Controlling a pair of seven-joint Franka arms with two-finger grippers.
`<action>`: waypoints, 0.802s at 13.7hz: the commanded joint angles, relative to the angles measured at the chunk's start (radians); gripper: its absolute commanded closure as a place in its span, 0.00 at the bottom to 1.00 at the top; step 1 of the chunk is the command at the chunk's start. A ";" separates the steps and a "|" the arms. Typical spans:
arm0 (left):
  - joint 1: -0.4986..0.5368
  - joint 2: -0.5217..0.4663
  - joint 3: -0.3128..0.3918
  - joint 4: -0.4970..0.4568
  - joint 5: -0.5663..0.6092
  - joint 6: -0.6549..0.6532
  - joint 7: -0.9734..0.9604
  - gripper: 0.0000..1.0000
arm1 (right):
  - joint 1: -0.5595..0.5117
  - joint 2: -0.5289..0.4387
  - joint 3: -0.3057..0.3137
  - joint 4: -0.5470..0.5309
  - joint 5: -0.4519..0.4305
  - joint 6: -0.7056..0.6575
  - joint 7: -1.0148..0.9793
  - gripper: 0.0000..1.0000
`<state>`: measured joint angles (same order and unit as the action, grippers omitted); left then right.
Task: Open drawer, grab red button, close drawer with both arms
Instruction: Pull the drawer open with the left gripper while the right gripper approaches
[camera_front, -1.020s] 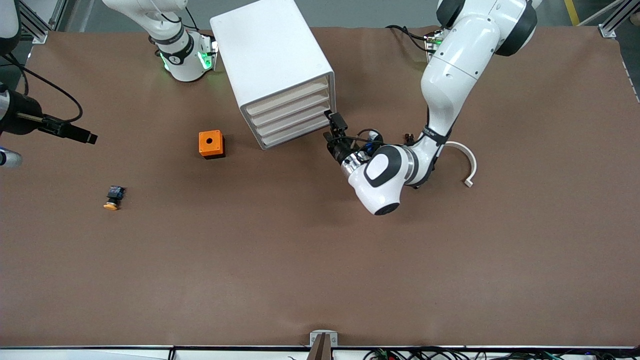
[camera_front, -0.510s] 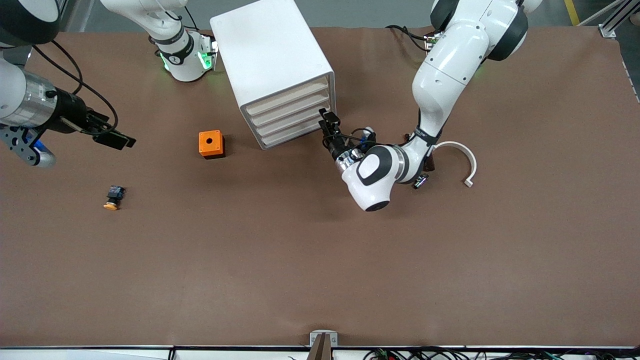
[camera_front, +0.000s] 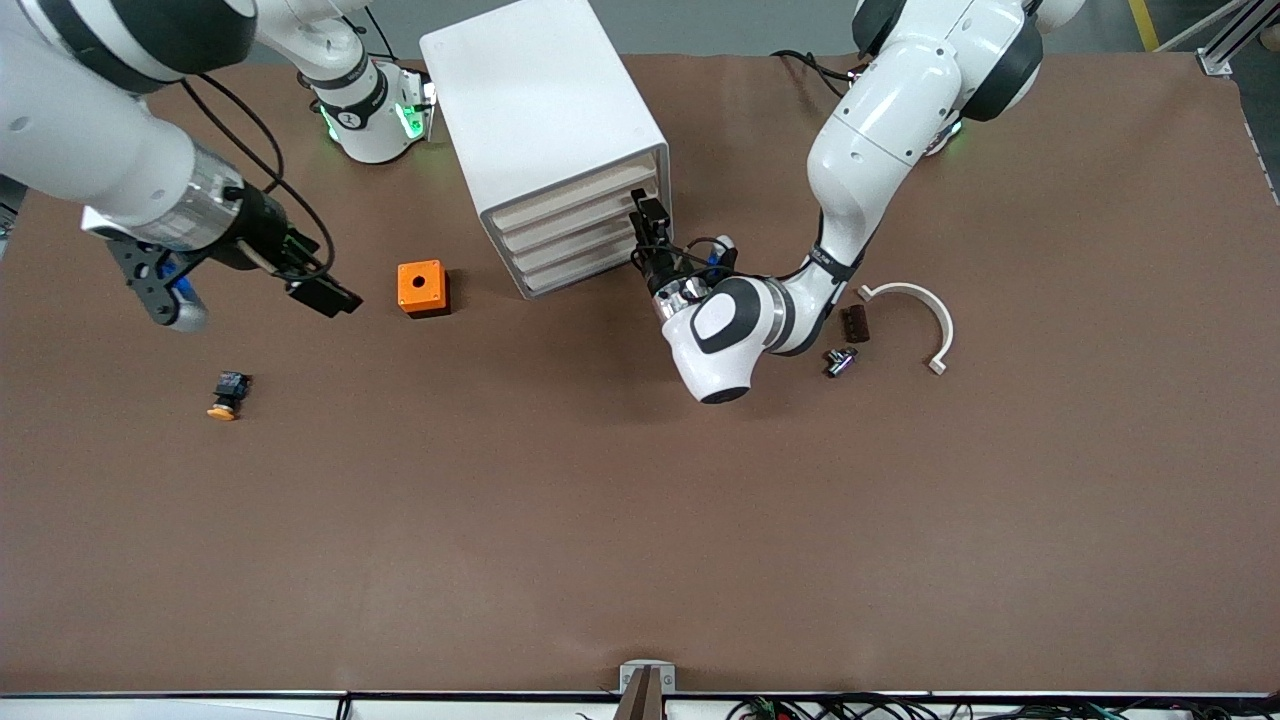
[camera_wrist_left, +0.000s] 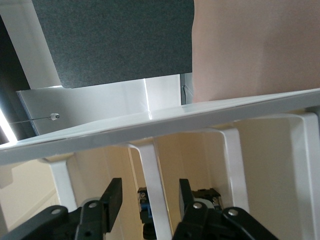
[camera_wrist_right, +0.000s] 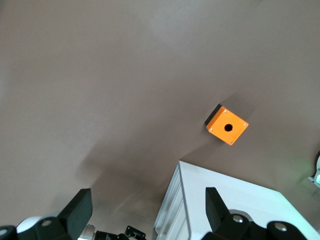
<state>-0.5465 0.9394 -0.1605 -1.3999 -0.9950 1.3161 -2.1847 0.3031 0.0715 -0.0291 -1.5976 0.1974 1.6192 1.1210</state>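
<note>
Front view: a white cabinet (camera_front: 545, 130) with four stacked drawers stands on the brown worktop (camera_front: 640, 520) between the two arm bases. The left gripper (camera_front: 645, 225) is at the cabinet's front, at the corner toward the left arm's end, level with the upper drawers (camera_front: 575, 205). In the left wrist view its fingers (camera_wrist_left: 112, 202) are spread, one on each side of a white upright rib of the drawer front (camera_wrist_left: 155, 195), not pressing on it; small dark parts with a blue mark show between them, too dim to identify.

The right gripper (camera_front: 325, 295) hangs over the worktop near the orange box (camera_front: 422, 288), toward the right arm's end; the right wrist view shows its fingers (camera_wrist_right: 80, 207) wide apart and holding nothing.

The red-capped button cannot be made out in any view. A button with an orange-yellow cap (camera_front: 227, 393) lies nearer the camera than the orange box. Toward the left arm's end lie a white curved piece (camera_front: 925, 310), a small dark block (camera_front: 853, 323) and a small metal part (camera_front: 838, 361).
</note>
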 joint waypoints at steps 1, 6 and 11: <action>-0.012 0.012 -0.004 0.001 -0.021 -0.011 -0.020 0.55 | 0.062 0.014 -0.011 -0.012 -0.025 0.040 0.116 0.00; -0.012 0.021 -0.004 0.002 -0.021 -0.011 -0.012 0.78 | 0.174 0.044 -0.009 -0.032 -0.065 0.102 0.275 0.00; -0.015 0.026 -0.005 0.004 -0.022 -0.011 -0.018 0.94 | 0.200 0.053 -0.011 -0.035 -0.079 0.108 0.304 0.00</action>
<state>-0.5567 0.9534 -0.1619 -1.4032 -0.9989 1.3069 -2.2144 0.4888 0.1299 -0.0304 -1.6248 0.1347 1.7183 1.4038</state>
